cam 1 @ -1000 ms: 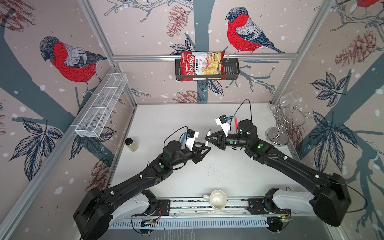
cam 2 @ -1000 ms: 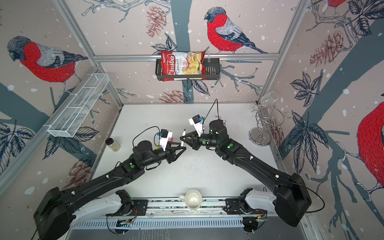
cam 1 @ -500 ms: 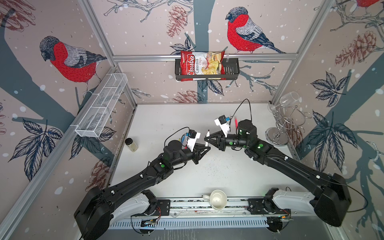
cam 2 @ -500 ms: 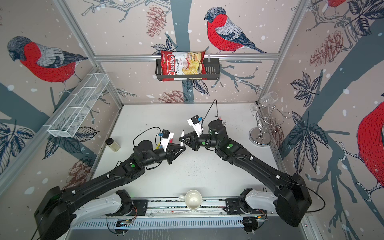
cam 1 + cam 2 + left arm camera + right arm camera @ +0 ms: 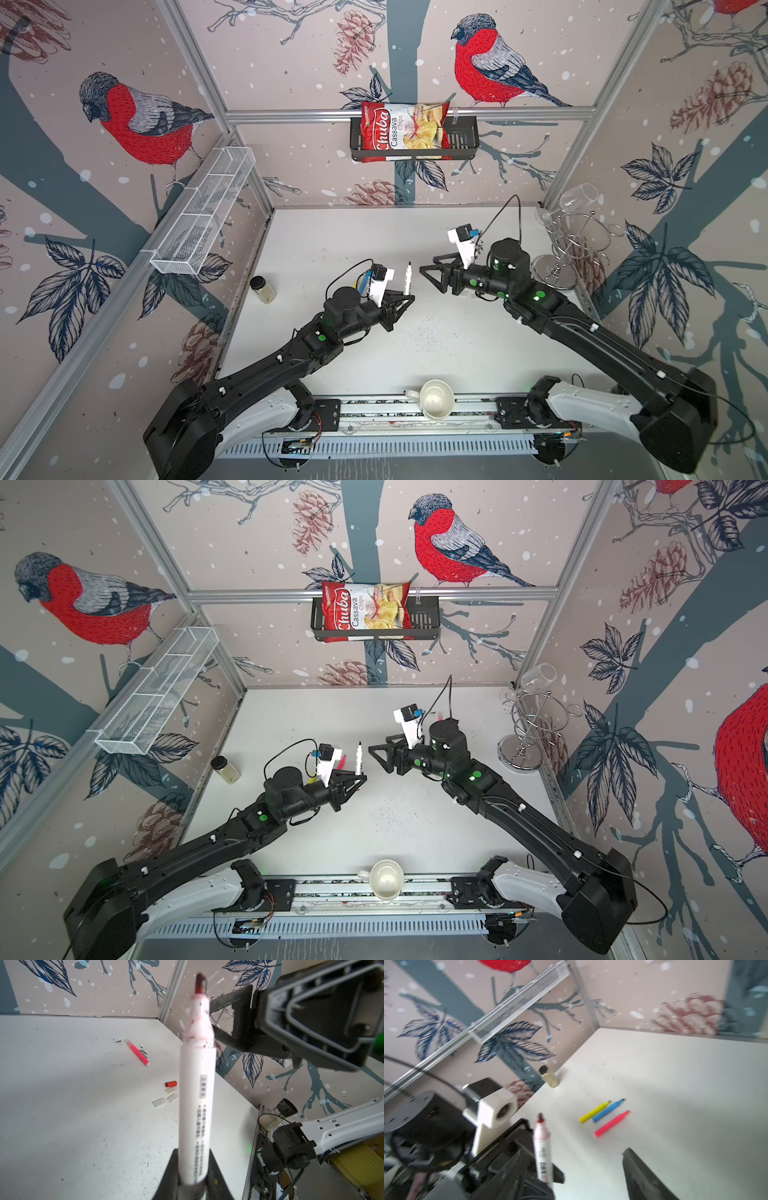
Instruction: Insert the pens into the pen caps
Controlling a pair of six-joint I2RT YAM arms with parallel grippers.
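The left tool (image 5: 409, 296) holds one pen (image 5: 407, 277) standing up over the middle of the worktop (image 5: 332, 249). The right tool (image 5: 428, 266) is just to its right, apart. A jar (image 5: 262, 289) sits by the left edge, a glass rack (image 5: 577, 245) in the back right corner, a cup (image 5: 435, 400) at the front. Also on the worktop, three pens (image 5: 608, 1113) lie side by side and four caps (image 5: 171, 1090) lie close together.

Chips bag (image 5: 405, 129) in wall basket (image 5: 464, 139); jar (image 5: 262, 289) beside left wall.
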